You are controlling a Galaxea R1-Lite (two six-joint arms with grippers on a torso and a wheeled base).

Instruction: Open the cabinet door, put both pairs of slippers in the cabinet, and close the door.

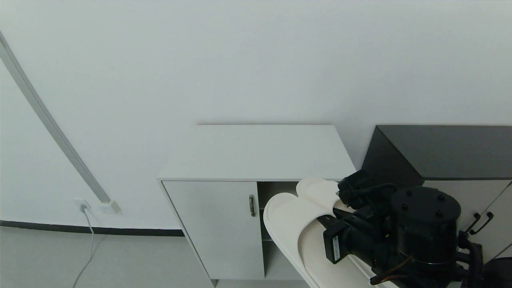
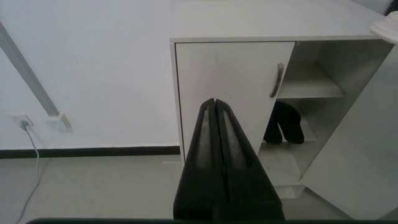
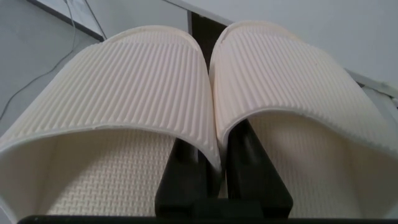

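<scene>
A white wall fills the upper frame. The cabinet stands at lower centre, its right side open, with black slippers on a shelf inside. At lower right, white slippers are clamped in the right gripper. The left gripper has its fingers pressed together.

Before me a plain white wall; down it on my left slants a flat grey strip, ending beside a white socket; a grey cable hangs from there across the black skirting band to the pale grey floor; on my right, a dark grey-topped cupboard with black handles.
</scene>
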